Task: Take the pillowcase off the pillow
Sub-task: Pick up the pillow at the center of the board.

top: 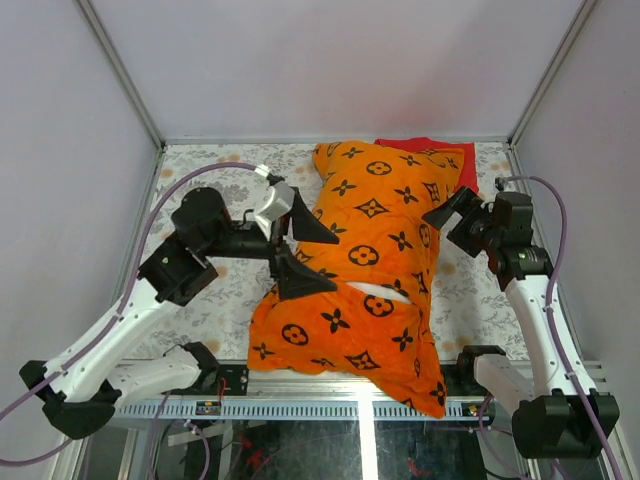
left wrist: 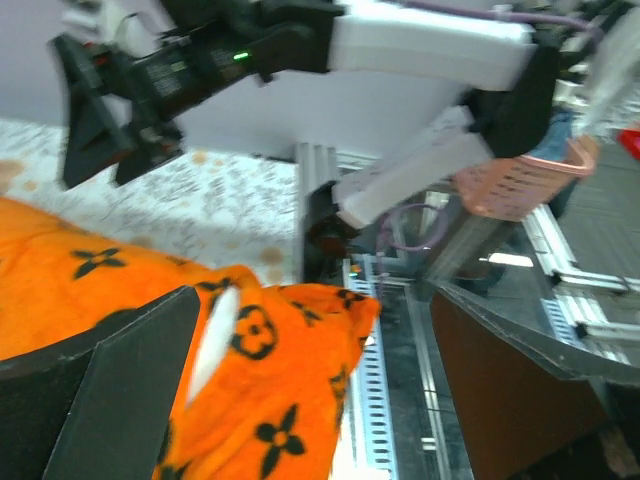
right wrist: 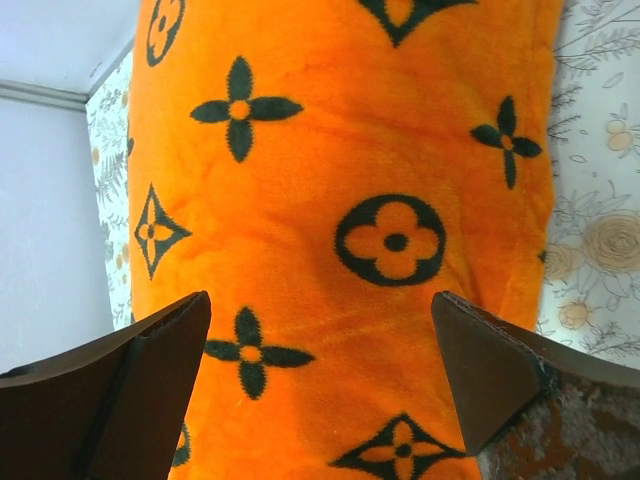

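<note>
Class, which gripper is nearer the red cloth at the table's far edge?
Right. The right gripper hangs a little nearward of the red cloth, right of the pillowcase; the left gripper is across the pillowcase, on its left side.

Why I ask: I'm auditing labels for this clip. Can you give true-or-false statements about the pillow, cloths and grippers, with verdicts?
The pillow shows only as a white sliver through a gap in the pillowcase. True.
The left gripper and right gripper are clamped on fabric. False: both stand open, holding nothing.
The red cloth lies by the arm bases. False: it peeks out at the far edge, behind the pillowcase.
The table covering is floral. True.
</note>
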You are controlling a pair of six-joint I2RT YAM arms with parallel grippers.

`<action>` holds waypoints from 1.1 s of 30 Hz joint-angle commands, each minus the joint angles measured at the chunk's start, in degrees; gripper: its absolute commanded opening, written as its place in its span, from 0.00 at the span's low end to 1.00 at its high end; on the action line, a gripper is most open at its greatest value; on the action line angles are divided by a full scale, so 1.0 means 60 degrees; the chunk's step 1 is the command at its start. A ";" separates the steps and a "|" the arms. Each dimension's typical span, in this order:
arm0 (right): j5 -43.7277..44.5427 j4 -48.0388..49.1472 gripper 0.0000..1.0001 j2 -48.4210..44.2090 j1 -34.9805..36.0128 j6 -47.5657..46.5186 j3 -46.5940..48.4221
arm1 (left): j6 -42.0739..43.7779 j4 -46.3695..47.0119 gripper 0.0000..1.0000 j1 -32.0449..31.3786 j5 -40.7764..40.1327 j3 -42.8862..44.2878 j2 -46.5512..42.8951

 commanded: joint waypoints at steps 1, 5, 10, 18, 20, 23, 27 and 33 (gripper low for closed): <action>0.0869 -0.0598 0.99 -0.0374 0.0057 -0.0243 0.0406 | 0.1105 -0.1146 1.00 -0.0150 -0.2524 0.0485 0.1129; 0.1296 -0.0882 1.00 -0.0424 0.0057 -0.0347 0.0221 | 0.0153 -0.2322 1.00 -0.0146 -0.7497 0.2223 0.3347; 0.0359 0.0215 1.00 -0.0383 0.0206 -0.0296 -0.0951 | -0.1122 -0.3679 1.00 -0.0131 -1.1514 0.3101 0.5812; -0.0174 0.1371 0.79 -0.0072 0.2039 -0.0371 -0.2607 | -0.2590 -0.0962 0.88 0.0012 -0.9941 -0.0444 0.5284; -0.0435 0.1804 0.55 -0.0164 0.2194 -0.0265 -0.2888 | -0.2722 -0.0659 0.57 0.0135 -0.9606 -0.0905 0.5256; -0.0735 0.2161 0.00 -0.0048 0.2372 -0.0135 -0.2747 | -0.3127 -0.0444 0.01 0.0483 -0.9470 -0.1346 0.4932; -0.0547 0.1831 0.00 0.0461 0.2775 -0.0415 -0.1018 | -0.3425 -0.0731 0.00 0.1079 -0.9583 -0.1178 0.3593; 0.0000 0.1122 0.00 0.2191 0.3540 -0.0974 0.2802 | -0.3001 -0.2825 0.00 0.1151 -1.1413 0.0934 0.1377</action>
